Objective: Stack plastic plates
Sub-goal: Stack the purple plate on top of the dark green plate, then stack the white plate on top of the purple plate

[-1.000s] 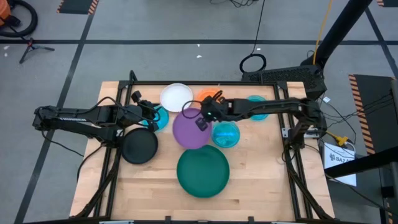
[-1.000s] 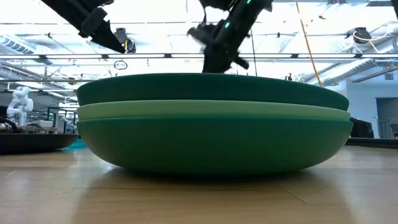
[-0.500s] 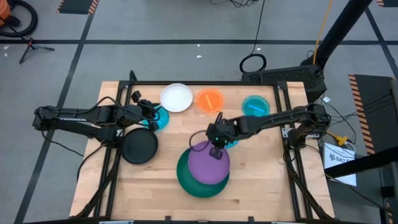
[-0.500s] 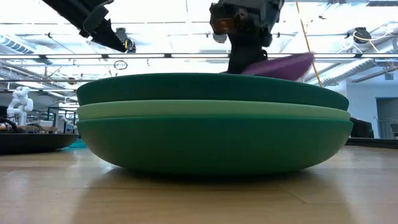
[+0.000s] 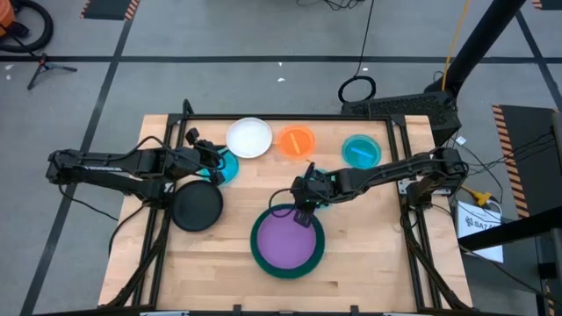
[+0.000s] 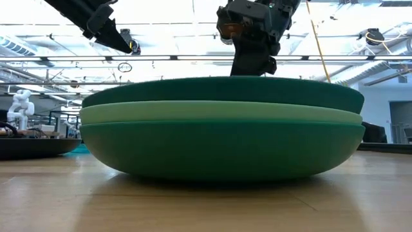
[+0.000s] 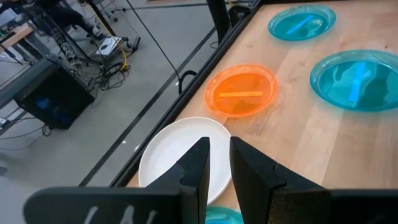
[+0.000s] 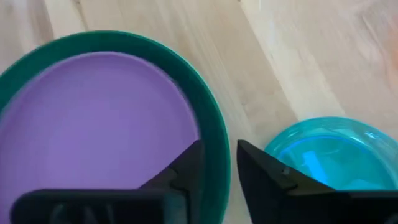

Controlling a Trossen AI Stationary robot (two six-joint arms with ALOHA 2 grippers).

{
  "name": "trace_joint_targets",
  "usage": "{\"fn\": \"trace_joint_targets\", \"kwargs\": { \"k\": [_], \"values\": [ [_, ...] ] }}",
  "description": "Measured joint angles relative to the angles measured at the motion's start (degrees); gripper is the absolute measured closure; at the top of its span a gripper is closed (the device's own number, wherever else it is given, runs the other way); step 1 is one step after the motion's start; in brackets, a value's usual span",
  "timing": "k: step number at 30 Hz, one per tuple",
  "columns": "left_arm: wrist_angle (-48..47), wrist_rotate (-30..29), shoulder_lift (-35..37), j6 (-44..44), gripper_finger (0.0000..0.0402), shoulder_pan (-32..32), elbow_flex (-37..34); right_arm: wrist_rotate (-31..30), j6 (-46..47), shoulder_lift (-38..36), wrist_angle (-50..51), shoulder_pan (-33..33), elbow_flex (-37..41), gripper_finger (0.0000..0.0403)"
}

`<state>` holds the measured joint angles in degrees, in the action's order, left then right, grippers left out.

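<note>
One purple plate — seemingly inside green stack.

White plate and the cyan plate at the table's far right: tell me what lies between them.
In the high view, the orange plate lies between the white plate and the cyan plate, with bare wood on either side of it.

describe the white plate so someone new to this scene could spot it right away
Start at the table's far edge in the high view, where small plates line up. The white plate is leftmost there, beside the orange plate, just ahead of the left claw. It is the only opaque white one; its neighbours are translucent orange and cyan.
</note>
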<state>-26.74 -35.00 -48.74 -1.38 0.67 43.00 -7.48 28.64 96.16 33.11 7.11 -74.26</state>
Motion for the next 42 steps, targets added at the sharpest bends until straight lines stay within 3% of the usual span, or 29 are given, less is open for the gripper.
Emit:
{"fn": "trace_joint_targets", "kwargs": {
  "k": [8, 13, 16, 22, 31, 38, 42],
  "values": [
    [1.20, 0.02, 0.00, -0.41, 0.0332, 0.00, 0.00, -0.70, -7.87, -0.02, 4.35, 0.75, 0.02, 0.0267],
    [4.76, 0.66, -0.66, -1.08, 0.0332, 0.00, 0.00, -10.01, -10.64, -0.02, 7.40, 3.27, 0.60, 0.0271],
    [7.54, 1.97, -1.97, -1.10, 0.0332, 0.00, 0.04, -12.34, -13.20, -1.13, 5.79, 4.35, 3.83, 0.0276],
    [12.15, 3.65, -6.81, -0.29, 0.0332, 0.17, 0.04, -11.07, -25.95, -8.14, -11.58, 2.10, 16.96, 0.0287],
    [13.55, 4.39, -14.85, -4.82, 0.0332, 5.39, 1.75, -2.99, -34.88, -24.54, -34.09, -10.71, 33.46, 0.0304],
    [12.46, 18.65, -22.55, -5.01, 0.0332, 17.06, 5.41, -2.78, -37.10, -32.30, -44.67, -14.70, 40.55, 0.0309],
    [6.47, 23.36, -28.05, -4.51, 0.0332, 24.92, 9.80, -2.74, -38.95, -34.16, -46.19, -15.71, 41.38, 0.0310]
  ]
}}
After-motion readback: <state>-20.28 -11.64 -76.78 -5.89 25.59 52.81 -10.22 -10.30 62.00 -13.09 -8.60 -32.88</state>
